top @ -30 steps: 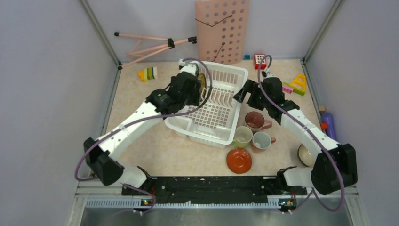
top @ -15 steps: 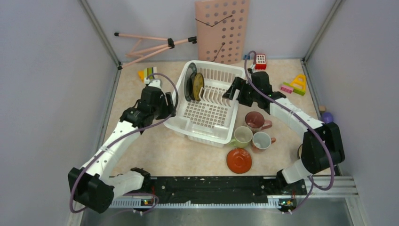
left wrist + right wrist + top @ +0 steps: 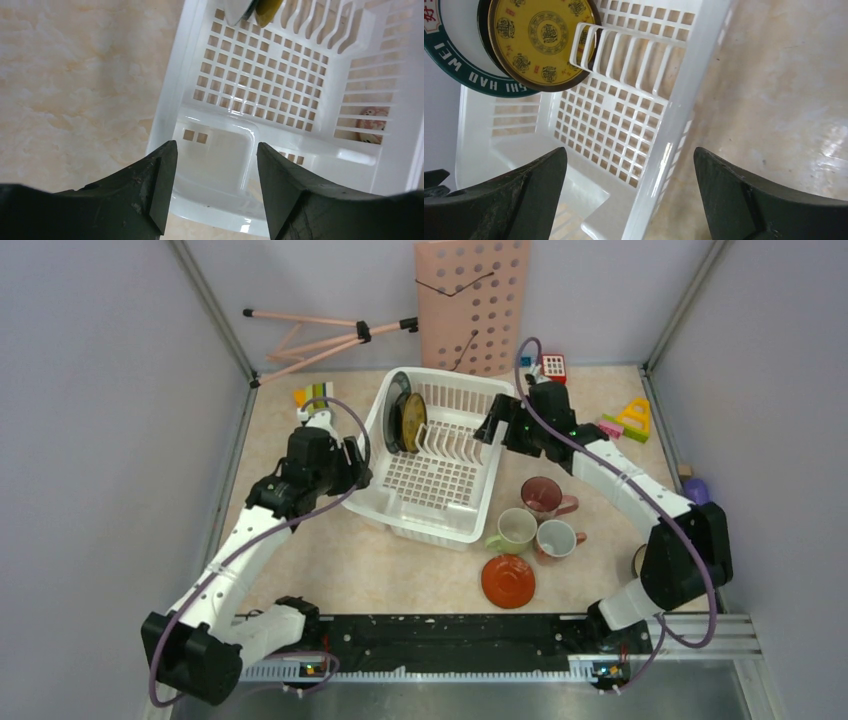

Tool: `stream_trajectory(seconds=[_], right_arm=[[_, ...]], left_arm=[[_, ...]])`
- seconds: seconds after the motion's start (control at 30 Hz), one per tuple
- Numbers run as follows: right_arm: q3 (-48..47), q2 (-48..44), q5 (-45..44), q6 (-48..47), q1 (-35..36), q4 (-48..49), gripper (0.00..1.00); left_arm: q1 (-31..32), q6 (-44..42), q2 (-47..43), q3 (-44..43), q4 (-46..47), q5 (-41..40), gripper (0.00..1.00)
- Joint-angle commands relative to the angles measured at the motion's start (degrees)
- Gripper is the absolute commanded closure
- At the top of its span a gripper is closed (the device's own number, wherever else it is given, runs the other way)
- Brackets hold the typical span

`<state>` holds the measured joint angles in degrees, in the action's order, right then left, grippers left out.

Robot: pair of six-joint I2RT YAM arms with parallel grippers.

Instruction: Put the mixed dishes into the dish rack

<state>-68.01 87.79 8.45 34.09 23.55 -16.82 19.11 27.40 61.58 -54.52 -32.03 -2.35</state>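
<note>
Rack (image 3: 420, 523) sits skewed in the middle of the table with 3 plates standing on edge in the tines at its far left corner: a green-rimmed plate (image 3: 459, 45) nearest the end wall, a dark plate next and a yellow plate (image 3: 541, 37) overlapping it. Left gripper (image 3: 216, 146) hovers at the rack's near left corner, fingers spread with nothing held; its wrist view looks past them onto the rim and the solid end pocket. Right gripper (image 3: 629, 150) hangs over the rack's far right side, jaws wide apart and empty, and the side wall runs between its fingers in its wrist view. Whether either gripper touches the plastic I cannot tell. Off the rack's near right corner 3 mugs stand upright in a tight cluster — maroon mug (image 3: 543, 495) farthest, green mug (image 3: 515, 530) just beside the rack, pink mug (image 3: 556, 537) next to it. Saucer (image 3: 508, 580), orange, lies flat just in front of them.
</note>
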Motion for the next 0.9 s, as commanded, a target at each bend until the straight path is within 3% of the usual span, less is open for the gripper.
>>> stream_trajectory(seconds=[0.0, 0.2, 0.23, 0.27, 0.3, 0.5, 0.73, 0.87], right_arm=[[-0.73, -8.16, -7.86, -1.83, -1.04, -4.67, 0.03], [0.52, -15.89, -21.43, 2.23, -1.05, -17.76, 0.01], [0.64, -16.62, -23.04, 3.23, -1.12, -20.67, 0.01], [0.68, -17.28, -23.93, 4.42, -1.06, -23.52, 0.01], [0.66, -17.69, -24.4, 5.19, -1.05, -26.02, 0.01], [3.98, -21.42, -23.7, 7.69, -0.92, -31.61, 0.07], [7.43, -22.65, -23.74, 9.19, -0.96, -33.85, 0.15], [8.36, -23.51, -19.68, 9.0, -0.96, -30.18, 0.35]], left_arm=[[-0.13, -1.73, -4.44, -1.69, 2.48, 6.39, 0.35], [-0.13, -2.32, -7.53, -2.83, 2.41, 12.71, 0.32], [-0.15, -2.24, -7.86, -2.79, 2.33, 12.6, 0.25], [-0.13, -1.79, -8.21, -2.64, 2.18, 12.02, 0.1], [-0.13, -1.59, -8.61, -2.33, 2.26, 11.81, 0.02], [-0.17, -4.69, -12.47, 1.33, 9.13, 16.31, 0.01], [-0.13, -5.41, -12.3, 0.84, 9.13, 17.67, 0.02], [-0.13, -4.92, -11.87, 1.35, 10.12, 19.4, 0.07]])
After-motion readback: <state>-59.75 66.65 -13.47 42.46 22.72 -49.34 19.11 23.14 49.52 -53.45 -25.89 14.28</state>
